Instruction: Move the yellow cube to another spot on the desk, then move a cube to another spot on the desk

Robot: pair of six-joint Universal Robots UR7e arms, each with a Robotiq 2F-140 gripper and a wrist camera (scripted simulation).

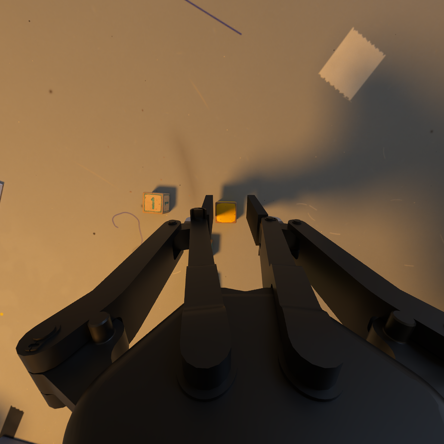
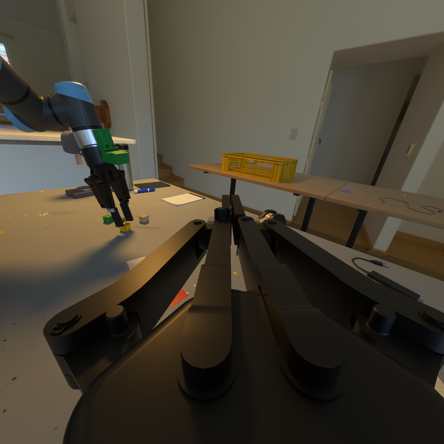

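The yellow cube sits on the desk between the fingers of my left gripper, which is open and reaches down over it, with a gap on each side. In the right wrist view the left gripper hovers at the yellow cube. A wooden cube with green markings stands just left of it, and it also shows in the right wrist view. A green dice cube lies behind the left gripper. My right gripper is shut and empty, held above the desk's near side.
A pale tape strip lies on the desk farther off. A notebook, blue marker, dark tablet and metal flask sit at the desk's back. A black cable adapter lies right. A yellow crate is on a side table.
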